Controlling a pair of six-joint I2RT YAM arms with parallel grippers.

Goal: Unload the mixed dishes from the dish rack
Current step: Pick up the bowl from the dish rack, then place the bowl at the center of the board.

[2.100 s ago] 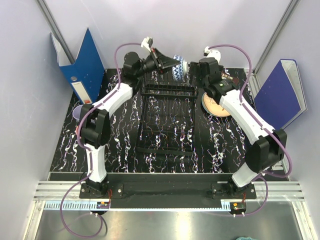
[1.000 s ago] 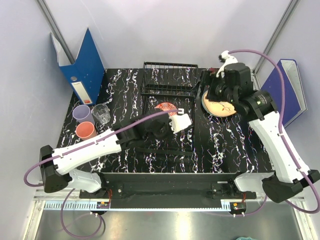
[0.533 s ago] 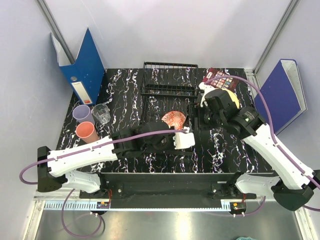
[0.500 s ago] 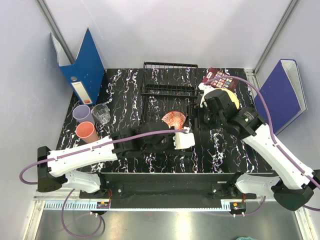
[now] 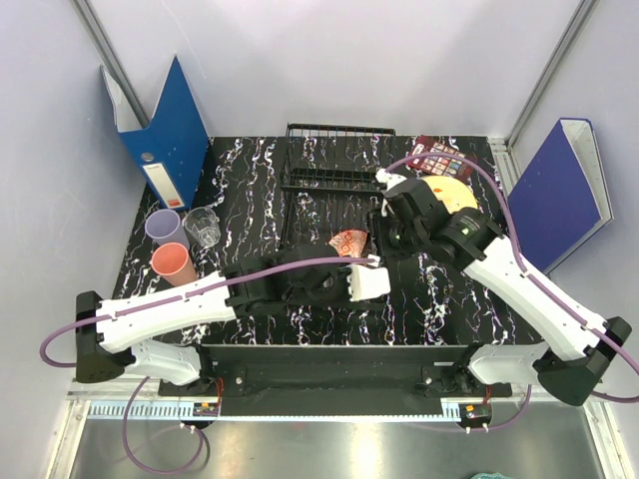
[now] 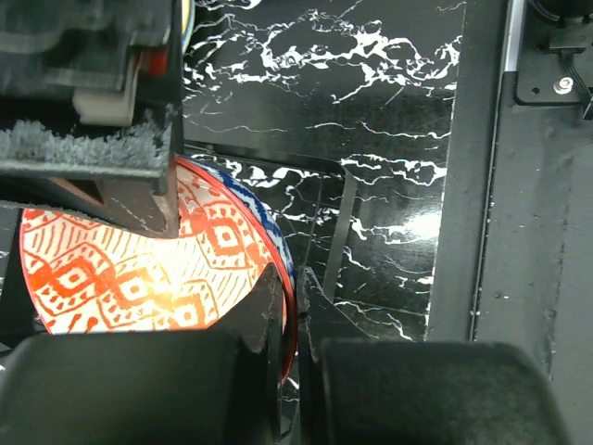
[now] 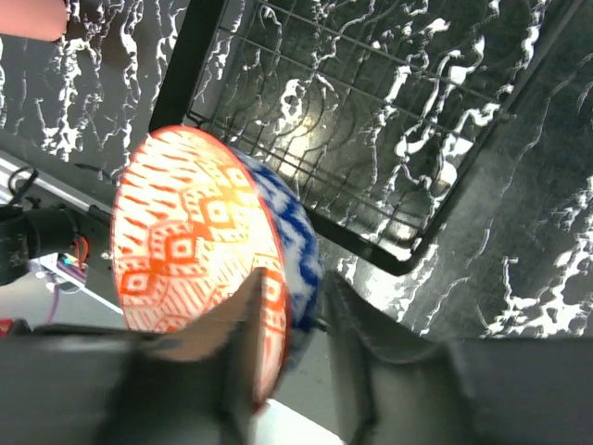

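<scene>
Table [image 5: 250,180] already holds cups [image 5: 172,261], plate [image 5: 453,194] | left gripper [image 6: 289,283] clamps last bowl [image 6: 139,269] | your right gripper [image 7: 295,283] straddles it, grip unclear

Desk [image 5: 250,180]: black top with white marble veining, under both hands. Blue binder [image 5: 165,130] is well left of and beyond the left hand [image 5: 349,257]. It stands upright and splayed at the desk's far-left corner, against the left wall, with its white spine label facing the camera. Second blue binder [image 5: 564,190] is well right of the right hand [image 5: 374,238], standing off the desk's right edge by the right wall. Dark red palette [image 5: 439,158] of coloured squares is near the right hand, beyond it and slightly right, at the desk's far edge; its near part is covered. Aluminium rail [image 5: 329,384] runs along the desk's near edge, nearer than both hands. Walls are pale grey-lilac.
</scene>
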